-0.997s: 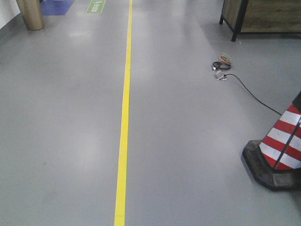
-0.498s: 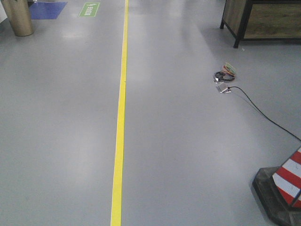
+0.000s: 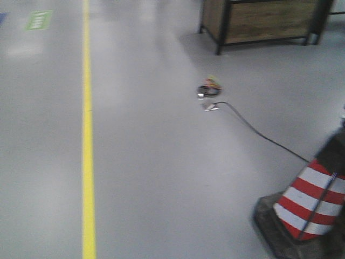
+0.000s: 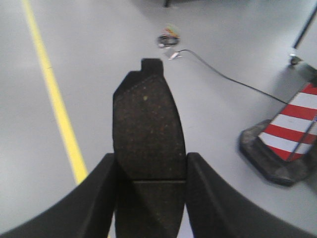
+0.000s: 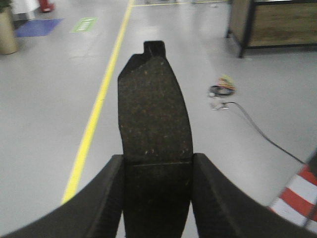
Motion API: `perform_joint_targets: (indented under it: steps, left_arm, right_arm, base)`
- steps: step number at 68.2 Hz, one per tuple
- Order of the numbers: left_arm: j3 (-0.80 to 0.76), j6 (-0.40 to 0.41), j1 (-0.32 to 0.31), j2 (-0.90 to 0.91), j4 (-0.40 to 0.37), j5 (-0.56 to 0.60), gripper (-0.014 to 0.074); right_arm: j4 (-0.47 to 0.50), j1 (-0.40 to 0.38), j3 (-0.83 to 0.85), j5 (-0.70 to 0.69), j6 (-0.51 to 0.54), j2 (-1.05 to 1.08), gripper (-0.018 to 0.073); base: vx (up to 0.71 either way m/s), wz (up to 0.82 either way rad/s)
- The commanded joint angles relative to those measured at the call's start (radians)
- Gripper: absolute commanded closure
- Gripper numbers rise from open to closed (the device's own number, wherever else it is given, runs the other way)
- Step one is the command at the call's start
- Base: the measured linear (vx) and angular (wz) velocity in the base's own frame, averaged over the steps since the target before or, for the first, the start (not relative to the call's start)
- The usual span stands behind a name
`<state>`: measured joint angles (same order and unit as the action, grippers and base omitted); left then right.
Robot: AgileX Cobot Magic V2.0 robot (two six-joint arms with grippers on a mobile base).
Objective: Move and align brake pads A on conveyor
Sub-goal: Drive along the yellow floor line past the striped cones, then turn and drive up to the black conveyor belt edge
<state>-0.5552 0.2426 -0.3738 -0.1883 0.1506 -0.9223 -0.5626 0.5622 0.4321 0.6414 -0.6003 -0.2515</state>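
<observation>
Left end effector [image 4: 151, 198] clamped on 1 brake pad [image 4: 147, 124], right end effector [image 5: 157, 198] on another brake pad [image 5: 153, 114], both above floor near yellow line [image 3: 86, 135]. Probably stiff, dense, gritty; best gripped across long edges near groove. No conveyor visible.

From my remote station I record a smooth grey floor [image 3: 161, 162] with a dull sheen and soft light patches. A straight yellow painted line [image 3: 87, 140] runs along its left side. A green rectangular floor marking [image 3: 39, 20] lies at upper left. A wooden cabinet on a black metal frame [image 3: 264, 19] stands at upper right. A coiled bundle of wires [image 3: 209, 88] lies near it, with a thin black cable [image 3: 264, 137] trailing toward a red-and-white striped traffic cone on a black base [image 3: 304, 208] at lower right.
</observation>
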Motion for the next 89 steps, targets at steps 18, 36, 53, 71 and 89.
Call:
perform_joint_targets:
  steps: [18, 36, 53, 71, 89]
  left_arm:
    - [-0.027, 0.008, -0.007, -0.015, 0.005, 0.092, 0.0603]
    - [-0.027, 0.008, -0.007, -0.015, 0.005, 0.092, 0.0603]
    - [-0.027, 0.008, -0.007, -0.015, 0.005, 0.092, 0.0603]
    - [-0.027, 0.008, -0.007, -0.015, 0.005, 0.092, 0.0603]
    - [-0.027, 0.008, -0.007, -0.015, 0.005, 0.092, 0.0603]
  right_arm:
    - [-0.038, -0.003, 0.030, -0.077, 0.004, -0.012, 0.0564]
    - [-0.038, -0.003, 0.030, -0.077, 0.004, -0.012, 0.0564]
    - [-0.038, -0.003, 0.030, -0.077, 0.004, -0.012, 0.0564]
    - [-0.038, -0.003, 0.030, -0.077, 0.004, -0.012, 0.0564]
    - [-0.038, -0.003, 0.030, -0.077, 0.004, -0.012, 0.0564]
  base:
    - [0.21, -0.86]
    - [0.18, -0.85]
    - [0.18, -0.82]
    - [0.18, -0.83]
    - [0.17, -0.77]
